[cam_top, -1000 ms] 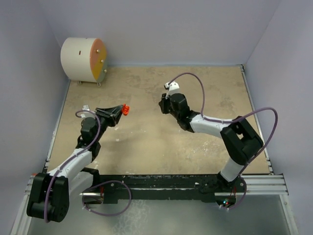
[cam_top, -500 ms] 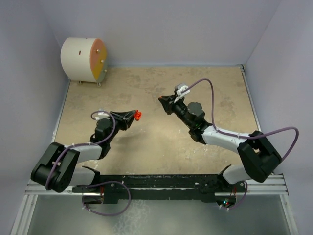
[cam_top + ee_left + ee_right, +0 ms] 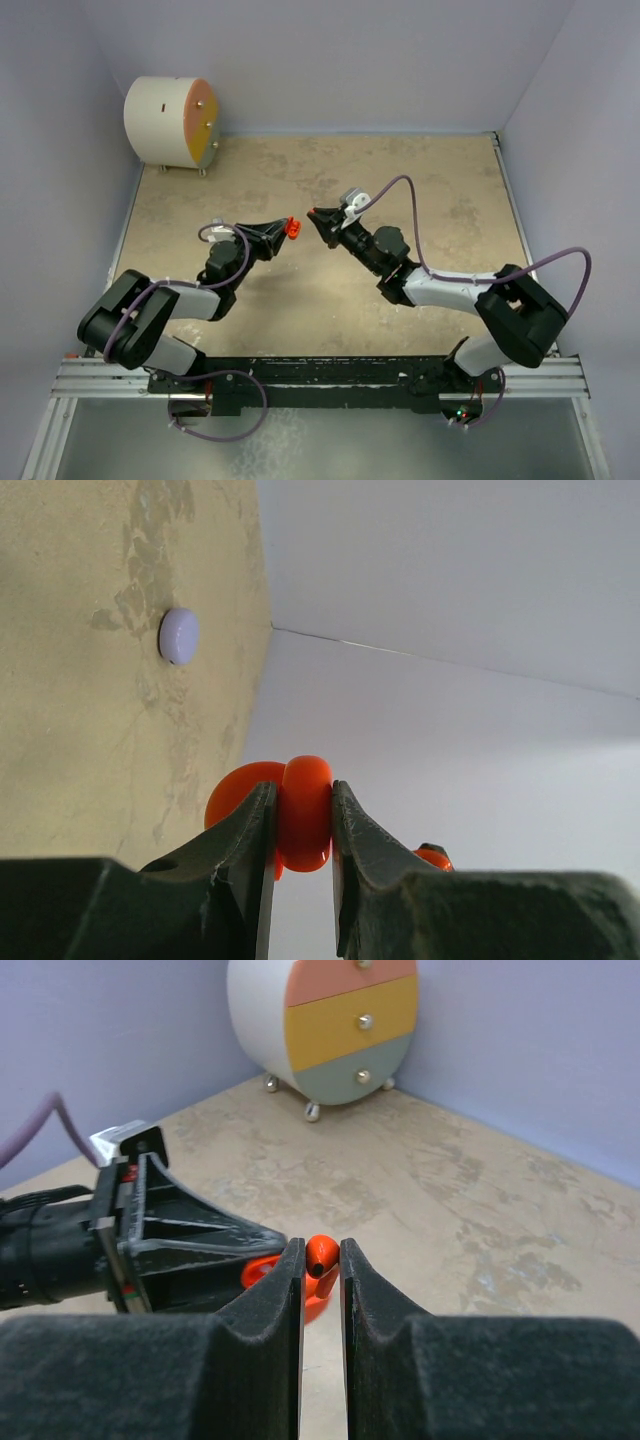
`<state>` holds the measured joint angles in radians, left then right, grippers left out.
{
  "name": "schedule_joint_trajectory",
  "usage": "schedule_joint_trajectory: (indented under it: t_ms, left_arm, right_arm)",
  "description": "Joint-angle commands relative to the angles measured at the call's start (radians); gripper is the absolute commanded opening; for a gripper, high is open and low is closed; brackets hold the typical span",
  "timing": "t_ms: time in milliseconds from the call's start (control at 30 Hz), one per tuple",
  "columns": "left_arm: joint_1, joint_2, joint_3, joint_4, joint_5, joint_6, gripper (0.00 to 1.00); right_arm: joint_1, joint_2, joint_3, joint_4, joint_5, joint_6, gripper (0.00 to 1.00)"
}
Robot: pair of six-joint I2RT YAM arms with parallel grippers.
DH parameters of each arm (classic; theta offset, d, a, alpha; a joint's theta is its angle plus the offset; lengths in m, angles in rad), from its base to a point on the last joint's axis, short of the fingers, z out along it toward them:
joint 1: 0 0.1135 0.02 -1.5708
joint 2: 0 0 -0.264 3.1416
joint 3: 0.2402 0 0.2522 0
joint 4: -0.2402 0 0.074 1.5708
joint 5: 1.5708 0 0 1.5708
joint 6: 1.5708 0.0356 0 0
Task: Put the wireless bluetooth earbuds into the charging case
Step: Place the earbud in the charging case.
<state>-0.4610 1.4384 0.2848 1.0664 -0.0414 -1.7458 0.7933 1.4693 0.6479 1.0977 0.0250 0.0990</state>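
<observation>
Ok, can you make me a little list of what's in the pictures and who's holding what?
left pincer: shut on the red case, held up off the table
right pincer: shut on a red earbud
earbud and case: close together, earbud not yet in
lavender puck: lying on the table, nobody touching it
round drawer cabinet: back left corner

Bright, even light; soft shadows; slightly blurred wrist-view foregrounds.
</observation>
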Motion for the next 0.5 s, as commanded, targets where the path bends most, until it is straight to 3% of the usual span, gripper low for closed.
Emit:
schedule_joint_trajectory:
  t_ms: [0,467]
  left_arm:
    - [-0.029,0.038,0.036,0.113,-0.038,-0.030,0.00]
    - [-0.090,0.150,0.066,0.220,-0.064,-0.161,0.00]
  right_arm:
    - [0.043,0.025,0.011,0.116,0.045,-0.056,0.00]
    - [0.085,0.070,-0.007,0.172,0.109,-0.114,0.00]
